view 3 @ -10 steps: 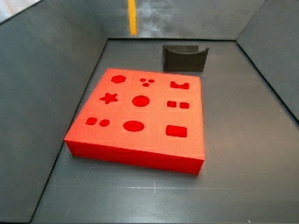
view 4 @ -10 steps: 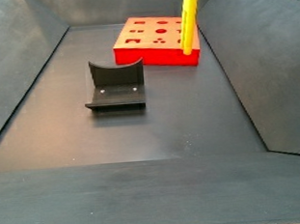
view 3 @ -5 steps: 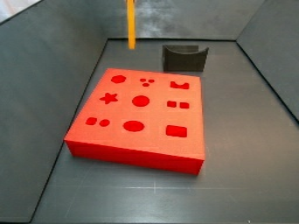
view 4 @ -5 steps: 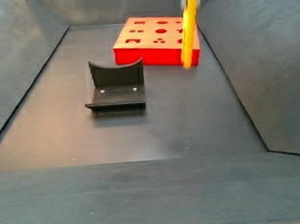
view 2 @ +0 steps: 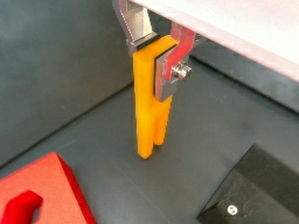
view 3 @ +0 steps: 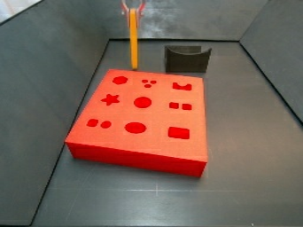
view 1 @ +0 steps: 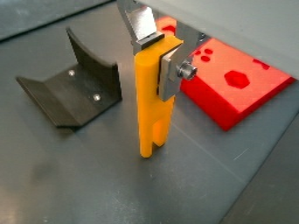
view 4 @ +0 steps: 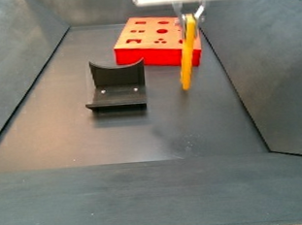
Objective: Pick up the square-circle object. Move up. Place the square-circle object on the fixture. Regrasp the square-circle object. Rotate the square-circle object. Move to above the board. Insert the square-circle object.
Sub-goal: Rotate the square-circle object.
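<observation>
Since the earlier frames the hand (view 4: 189,15) has come down, and the square-circle object (view 4: 187,63) now hangs lower, its bottom end in front of the board's near edge in a side view. The hand is pinching the upper part of the square-circle object (view 1: 152,101) between its silver fingers (view 1: 170,74), and the bar hangs upright, clear of the tray floor (view 1: 222,188) in both wrist views. In a wrist view the bar (view 2: 153,105) has a slot cut up from its lower end. The fixture (view 4: 115,85) stands on the floor well apart from the bar, empty. The board (view 3: 142,115) lies flat; in a side view the bar (view 3: 134,43) hangs behind its far left corner, with the fixture (view 3: 187,58) just beside
</observation>
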Robot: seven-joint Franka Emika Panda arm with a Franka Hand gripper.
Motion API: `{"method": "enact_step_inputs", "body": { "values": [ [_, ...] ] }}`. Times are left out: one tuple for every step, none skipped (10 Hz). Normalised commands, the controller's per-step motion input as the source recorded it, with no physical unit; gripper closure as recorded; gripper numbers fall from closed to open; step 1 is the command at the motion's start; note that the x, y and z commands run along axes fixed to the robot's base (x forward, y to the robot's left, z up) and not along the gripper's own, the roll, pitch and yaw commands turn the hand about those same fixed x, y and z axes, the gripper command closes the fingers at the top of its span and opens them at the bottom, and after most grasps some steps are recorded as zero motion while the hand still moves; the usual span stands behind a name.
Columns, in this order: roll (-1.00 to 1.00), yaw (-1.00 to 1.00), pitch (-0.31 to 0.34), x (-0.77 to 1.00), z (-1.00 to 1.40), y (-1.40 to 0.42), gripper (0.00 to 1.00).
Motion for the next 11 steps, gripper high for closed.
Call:
{"method": "enact_step_inputs", "body": {
  "values": [
    [-0.15, -0.06, -0.058, 0.01, -0.27, 0.03, 1.0],
    [-0.15, -0.06, -0.058, 0.01, -0.21, 0.03, 1.0],
    [-0.15, -0.06, -0.058, 0.01, -0.21, 0.03, 1.0],
    [-0.15, -0.05, -0.039, -0.02, -0.19, 0.04, 1.0],
    [-0.15, -0.05, -0.04, -0.02, -0.19, 0.04, 1.0],
    [-0.15, -0.05, -0.041, -0.01, -0.19, 0.04, 1.0],
    [-0.15, -0.05, -0.041, -0.01, -0.19, 0.04, 1.0],
    [-0.15, -0.05, -0.041, -0.01, -0.19, 0.04, 1.0],
    [-0.15, -0.05, -0.041, -0.01, -0.19, 0.04, 1.0],
    [-0.15, -0.05, -0.041, -0.01, -0.19, 0.04, 1.0],
    [-0.15, -0.05, -0.041, -0.01, -0.19, 0.03, 1.0]
  ]
}}
